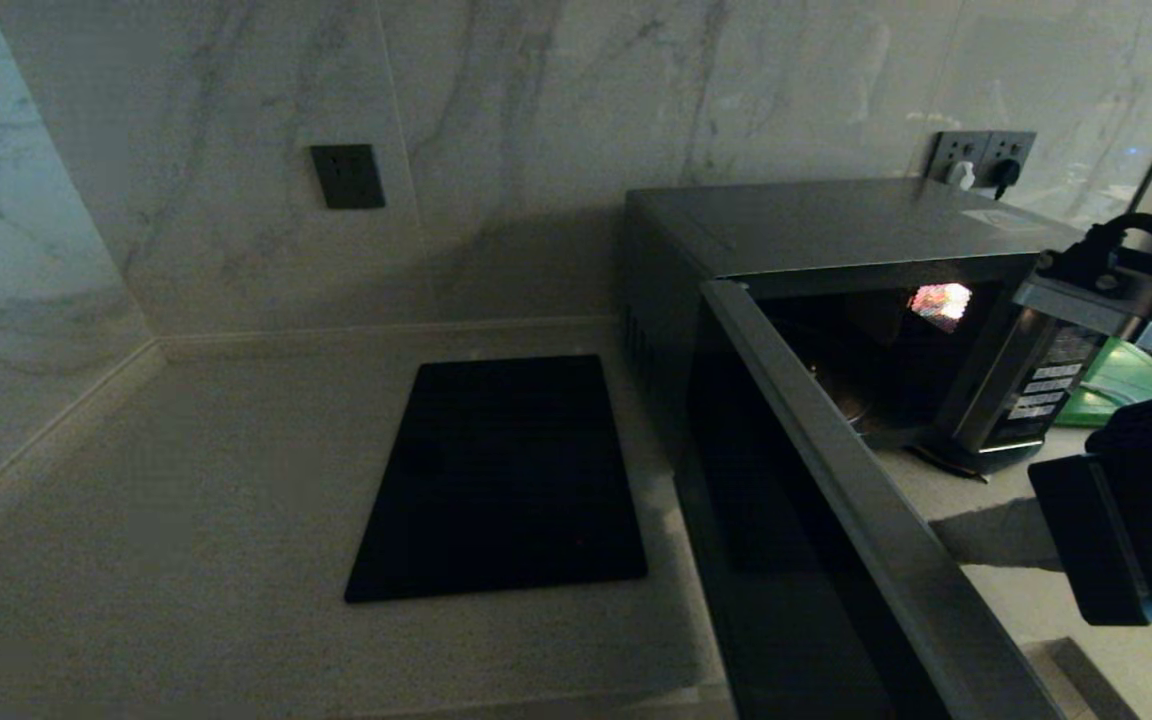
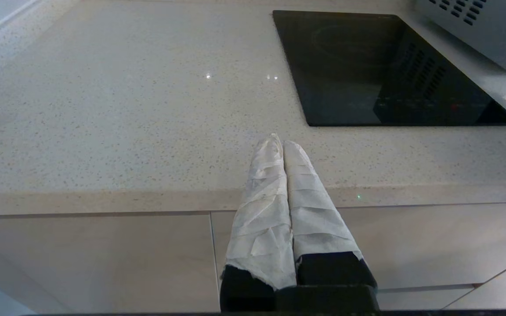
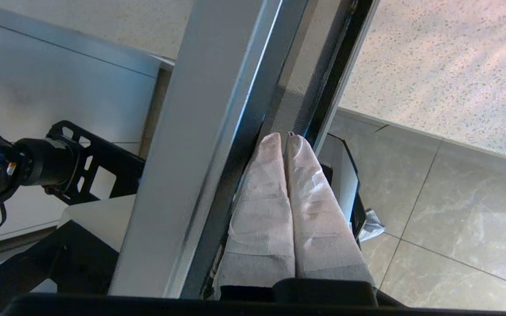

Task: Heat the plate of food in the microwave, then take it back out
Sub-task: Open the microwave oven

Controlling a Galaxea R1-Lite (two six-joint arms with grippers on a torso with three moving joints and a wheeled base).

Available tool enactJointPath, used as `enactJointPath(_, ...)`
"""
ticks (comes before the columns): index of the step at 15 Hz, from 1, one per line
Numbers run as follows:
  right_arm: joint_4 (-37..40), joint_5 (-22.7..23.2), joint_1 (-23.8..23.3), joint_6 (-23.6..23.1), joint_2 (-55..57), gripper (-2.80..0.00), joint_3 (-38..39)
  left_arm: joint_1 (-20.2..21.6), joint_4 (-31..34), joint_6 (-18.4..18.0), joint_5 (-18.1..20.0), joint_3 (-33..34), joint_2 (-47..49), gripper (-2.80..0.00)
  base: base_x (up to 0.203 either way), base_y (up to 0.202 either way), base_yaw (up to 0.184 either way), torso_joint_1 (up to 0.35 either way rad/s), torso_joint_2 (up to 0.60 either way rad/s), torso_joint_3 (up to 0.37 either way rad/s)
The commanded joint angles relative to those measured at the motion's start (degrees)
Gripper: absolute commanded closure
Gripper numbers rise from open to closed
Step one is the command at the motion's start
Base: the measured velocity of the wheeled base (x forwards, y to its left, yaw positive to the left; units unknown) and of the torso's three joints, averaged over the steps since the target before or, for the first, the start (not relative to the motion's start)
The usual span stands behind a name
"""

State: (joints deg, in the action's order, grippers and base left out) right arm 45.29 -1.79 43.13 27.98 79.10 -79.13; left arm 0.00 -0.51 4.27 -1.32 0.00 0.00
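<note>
Microwave (image 1: 836, 300) door (image 1: 836, 520) stands wide open, swung out toward the robot; cavity lit by a small glow, and no plate of food is visible inside or anywhere on the counter (image 1: 186, 520). Plate's whereabouts: cannot tell. Judged stage: door open, either before loading or around unloading; heating step cannot be confirmed done

Right gripper (image 3: 284, 138): wrapped fingers pressed together, holding nothing, tips against the edge of the open door. Arm sits at the right of the microwave

Left gripper (image 2: 281, 142): fingers together, empty, parked over the counter's front edge near the black cooktop (image 2: 389, 66)

Green board (image 1: 1126, 380) lies beyond the microwave, right side
</note>
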Motion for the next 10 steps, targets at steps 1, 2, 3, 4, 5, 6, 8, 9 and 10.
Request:
enactJointPath(1,0.24,-0.05,0.02,0.15,0.08,0.00,0.12,0.00,-0.02,0.03,0.00,0.00,0.01,0.00,0.000,0.000,0.000,0.000,0.00,0.000)
enactJointPath(2,0.24,-0.05,0.02,0.15,0.08,0.00,0.12,0.00,-0.02,0.03,0.00,0.00,0.01,0.00,0.000,0.000,0.000,0.000,0.00,0.000)
enactJointPath(3,0.24,-0.05,0.02,0.15,0.08,0.00,0.12,0.00,-0.02,0.03,0.00,0.00,0.09,0.00,0.000,0.000,0.000,0.000,0.00,0.000)
enactJointPath(4,0.24,-0.05,0.02,0.15,0.08,0.00,0.20,0.00,-0.02,0.03,0.00,0.00,0.09,0.00,0.000,0.000,0.000,0.000,0.00,0.000)
enactJointPath(5,0.24,-0.05,0.02,0.15,0.04,0.00,0.42,0.00,-0.02,0.03,0.00,0.00,0.09,0.00,0.000,0.000,0.000,0.000,0.00,0.000)
enactJointPath(6,0.24,-0.23,-0.06,0.14,-0.08,0.00,0.64,0.00,-0.02,0.03,0.00,0.00,0.09,0.00,0.000,0.000,0.000,0.000,0.00,0.000)
enactJointPath(8,0.22,-0.58,-0.15,2.66,-0.18,0.00,0.75,0.00,-0.02,0.03,0.00,0.00,0.09,0.00,0.000,0.000,0.000,0.000,0.00,0.000)
enactJointPath(9,0.19,-0.76,-0.19,3.40,-0.18,0.00,0.77,0.00,-0.02,0.03,0.00,0.00,0.05,0.00,0.000,0.000,0.000,0.000,0.00,0.000)
enactJointPath(10,0.19,-0.76,-0.29,3.49,-0.23,0.00,0.91,0.00,-0.02,0.03,0.00,0.00,0.08,0.00,0.000,0.000,0.000,0.000,0.00,0.000)
